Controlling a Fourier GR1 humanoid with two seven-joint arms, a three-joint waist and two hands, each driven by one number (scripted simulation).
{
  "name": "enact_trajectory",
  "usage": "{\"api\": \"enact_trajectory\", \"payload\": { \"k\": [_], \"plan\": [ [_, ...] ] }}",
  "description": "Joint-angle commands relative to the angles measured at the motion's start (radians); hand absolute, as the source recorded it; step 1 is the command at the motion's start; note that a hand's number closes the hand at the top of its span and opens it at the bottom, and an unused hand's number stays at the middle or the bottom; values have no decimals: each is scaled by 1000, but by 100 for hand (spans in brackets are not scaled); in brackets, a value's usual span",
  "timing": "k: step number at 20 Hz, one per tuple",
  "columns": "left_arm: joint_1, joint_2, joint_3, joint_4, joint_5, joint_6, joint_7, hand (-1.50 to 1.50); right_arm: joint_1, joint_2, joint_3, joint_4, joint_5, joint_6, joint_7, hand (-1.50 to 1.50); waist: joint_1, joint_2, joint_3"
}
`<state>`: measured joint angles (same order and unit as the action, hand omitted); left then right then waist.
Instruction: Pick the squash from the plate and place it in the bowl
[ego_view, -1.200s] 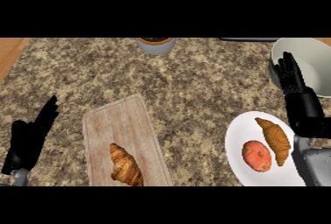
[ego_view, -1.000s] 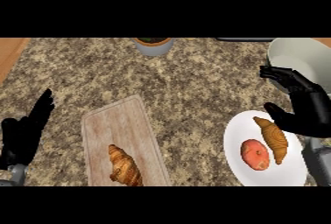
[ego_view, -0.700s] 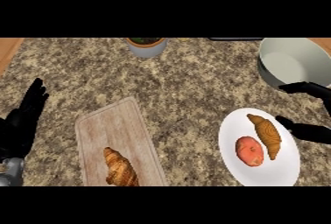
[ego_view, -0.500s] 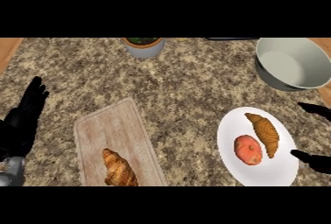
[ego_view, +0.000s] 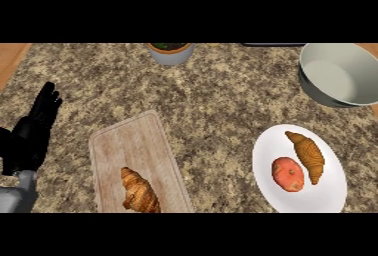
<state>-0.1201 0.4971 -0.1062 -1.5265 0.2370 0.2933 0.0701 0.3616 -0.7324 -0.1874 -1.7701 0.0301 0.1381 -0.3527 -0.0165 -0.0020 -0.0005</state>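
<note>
White plate: one squash, one croissant; one bowl; left hand spread, left edge.

We see the squash as a rounded, reddish piece. It lies on the left half of the plate, beside a croissant. The plate is white and round, at the near right of the tabletop. The bowl, grey-white and upright, stands at the far right, apart from the plate.
</note>
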Motion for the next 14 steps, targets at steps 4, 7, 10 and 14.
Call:
{"api": "enact_trajectory", "payload": {
  "k": [4, 7, 10, 14],
  "plan": [
    [43, -24, 11, -50, -42, -30, 3, 0, -98, -47, -72, -140, -31, 112, 240, -150, 18, 1, 0],
    [-59, -47, 8, 49, -49, -37, 7, 0, -251, -109, -2, -144, -38, 157, 429, -150, 24, 5, -1],
    [-54, -30, 16, -10, -35, -44, 52, 0, -287, -193, 59, -88, 27, 244, 434, -150, 40, 6, 0],
    [-55, -25, 46, 43, -25, -83, 25, 0, -402, -183, 188, -32, 77, 315, 519, -150, 40, 7, 0]
  ]
}}
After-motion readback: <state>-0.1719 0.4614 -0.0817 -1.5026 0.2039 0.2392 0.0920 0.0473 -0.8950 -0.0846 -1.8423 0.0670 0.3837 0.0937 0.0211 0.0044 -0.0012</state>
